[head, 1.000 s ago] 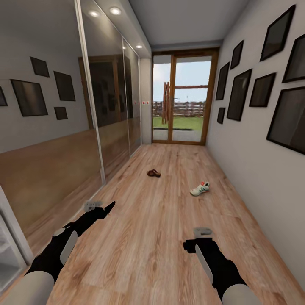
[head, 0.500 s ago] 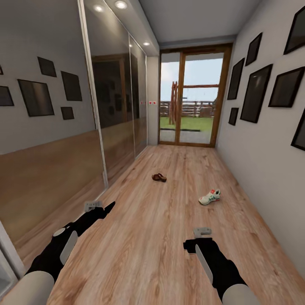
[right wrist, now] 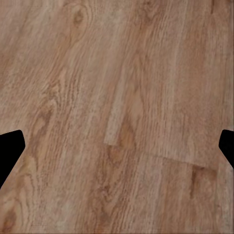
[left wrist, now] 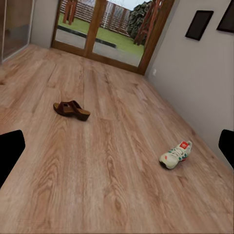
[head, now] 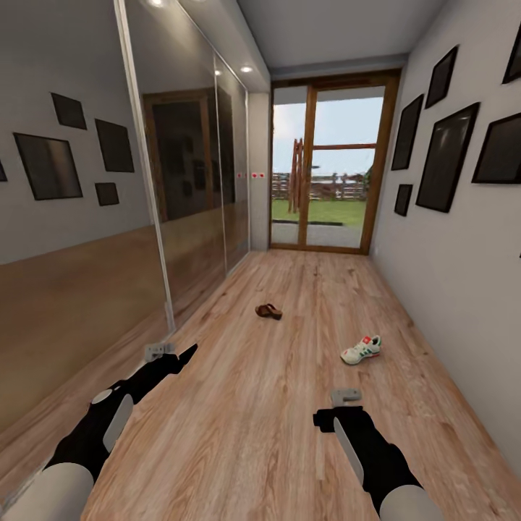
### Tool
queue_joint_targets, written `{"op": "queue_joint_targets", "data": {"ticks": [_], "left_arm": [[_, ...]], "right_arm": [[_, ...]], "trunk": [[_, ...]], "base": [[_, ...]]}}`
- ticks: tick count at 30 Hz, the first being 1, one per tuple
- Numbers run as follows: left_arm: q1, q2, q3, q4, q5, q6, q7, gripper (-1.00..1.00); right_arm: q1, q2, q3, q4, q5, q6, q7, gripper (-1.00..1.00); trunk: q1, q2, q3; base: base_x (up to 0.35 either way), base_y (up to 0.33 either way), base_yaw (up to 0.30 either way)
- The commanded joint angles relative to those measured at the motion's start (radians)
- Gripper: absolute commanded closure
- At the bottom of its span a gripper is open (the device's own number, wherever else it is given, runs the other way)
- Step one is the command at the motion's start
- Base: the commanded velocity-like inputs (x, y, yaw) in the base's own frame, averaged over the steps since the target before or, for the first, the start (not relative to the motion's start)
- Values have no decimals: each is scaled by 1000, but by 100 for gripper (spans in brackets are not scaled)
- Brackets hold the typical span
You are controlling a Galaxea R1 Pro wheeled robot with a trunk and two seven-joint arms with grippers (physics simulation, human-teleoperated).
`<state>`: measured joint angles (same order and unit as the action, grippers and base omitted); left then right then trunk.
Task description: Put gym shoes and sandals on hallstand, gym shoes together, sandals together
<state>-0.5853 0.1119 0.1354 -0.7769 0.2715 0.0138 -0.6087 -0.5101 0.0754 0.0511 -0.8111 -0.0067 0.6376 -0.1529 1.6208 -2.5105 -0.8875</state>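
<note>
The robot looks down a narrow corridor, and the corridor floor runs ahead in warm brown planks with long wavy grain and darker knots. One sandal lies out in the middle of the boards, chunky-heeled and dark brown, a wide strap arching over a tan footbed; the left wrist view shows its raised profile well. Off toward the right wall sits one gym shoe, white and lace-up, green stripes down its side and a red patch at the tongue, seen again from the left wrist. The two shoes lie well apart, with bare planks between them.

The left gripper hangs low over the floor at the left, black arm tapering to a grey tip, its dark fingers spread wide at the picture's edges with nothing between them. The right gripper hovers over bare boards nearer the robot, fingers likewise parted and empty.

Along the left runs a mirrored sliding-door wardrobe, glossy, reflecting planks and frames. Dark picture frames dot the pale right wall. At the far end stands a wood-framed glass door, grass and a fence beyond it. Nothing stands between the robot and either shoe.
</note>
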Motion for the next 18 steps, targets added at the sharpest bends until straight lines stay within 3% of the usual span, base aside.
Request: {"op": "queue_joint_targets", "data": {"ticks": [1, 8, 18], "left_arm": [[-1, -1, 1, 1, 5, 2, -5, -100], [-1, -9, 1, 1, 5, 2, -5, -100], [-1, -9, 1, 1, 5, 2, -5, -100]], "right_arm": [[0, 0, 3, -1, -1, 5, -5, -100], [-1, 0, 3, -2, -1, 5, -5, -100], [-1, 0, 3, 0, -1, 5, -5, -100]], "trunk": [[0, 0, -1], [0, 0, -1], [0, 0, -1]], "base": [[344, -143, 0], [319, -179, 39], [300, -200, 246]]}}
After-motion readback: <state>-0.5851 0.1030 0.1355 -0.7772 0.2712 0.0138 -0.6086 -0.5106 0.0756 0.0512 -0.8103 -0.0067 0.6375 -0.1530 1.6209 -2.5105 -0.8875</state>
